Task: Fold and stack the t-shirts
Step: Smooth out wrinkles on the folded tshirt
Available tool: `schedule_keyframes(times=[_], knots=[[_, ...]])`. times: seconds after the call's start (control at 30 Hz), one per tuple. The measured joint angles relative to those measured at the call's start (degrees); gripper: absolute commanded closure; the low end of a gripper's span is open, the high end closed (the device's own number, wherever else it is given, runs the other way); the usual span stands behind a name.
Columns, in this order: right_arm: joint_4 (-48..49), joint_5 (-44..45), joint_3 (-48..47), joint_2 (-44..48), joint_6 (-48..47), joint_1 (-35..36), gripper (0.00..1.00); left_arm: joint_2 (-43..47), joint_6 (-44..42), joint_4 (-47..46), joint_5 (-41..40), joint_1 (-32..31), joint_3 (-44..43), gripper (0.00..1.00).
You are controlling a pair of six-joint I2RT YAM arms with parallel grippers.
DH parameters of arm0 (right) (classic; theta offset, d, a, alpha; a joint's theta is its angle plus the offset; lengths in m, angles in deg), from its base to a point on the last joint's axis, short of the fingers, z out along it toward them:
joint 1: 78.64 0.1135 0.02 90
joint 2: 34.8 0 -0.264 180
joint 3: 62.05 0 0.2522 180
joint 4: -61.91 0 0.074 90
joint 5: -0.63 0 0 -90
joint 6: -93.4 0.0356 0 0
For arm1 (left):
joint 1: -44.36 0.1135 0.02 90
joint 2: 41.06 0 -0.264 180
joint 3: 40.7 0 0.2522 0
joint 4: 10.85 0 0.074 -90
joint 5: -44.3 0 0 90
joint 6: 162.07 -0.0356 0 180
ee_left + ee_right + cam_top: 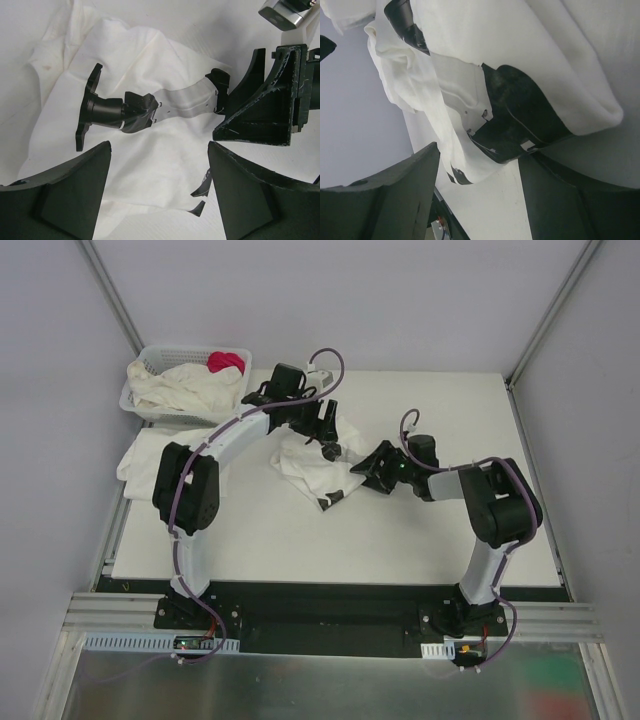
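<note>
A crumpled white t-shirt (305, 465) lies in the middle of the table, with small dark marks at its near edge. My left gripper (328, 445) hovers over its far part. In the left wrist view the left gripper (159, 150) is open, with the t-shirt (150, 65) below and nothing between its fingers. My right gripper (362, 472) sits at the shirt's right edge. In the right wrist view it (479, 155) stands open, and a fold of the t-shirt (425, 85) hangs just ahead of the gap. The right gripper's fingers (270, 110) show at the right of the left wrist view.
A white lattice basket (135, 405) at the far left corner holds more t-shirts (185, 388) and a small pink-red cloth (226, 362). Another t-shirt (140, 460) drapes over the table's left edge. The two grippers are close together over the middle shirt.
</note>
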Motion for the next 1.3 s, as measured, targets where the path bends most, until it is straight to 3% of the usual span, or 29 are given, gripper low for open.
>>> schedule_keyframes(times=[0.23,0.5,1.0,1.3], knots=[[-0.7,1.8,-1.6,-0.9,0.6,0.3,0.35,-0.8,-0.1,0.3,0.2,0.4,-0.6,0.23],[-6.8,5.8,-10.4,-4.3,-1.9,-0.9,0.33,-1.7,-0.1,1.0,0.5,0.8,-0.6,0.23],[-22.2,8.6,-37.9,-16.8,-9.3,-4.3,0.31,-2.8,-0.2,1.1,0.6,1.1,-0.6,0.23],[-24.9,8.9,-36.8,-17.0,-11.4,-4.4,0.30,-3.1,-0.1,1.0,0.6,1.1,-0.2,0.24]])
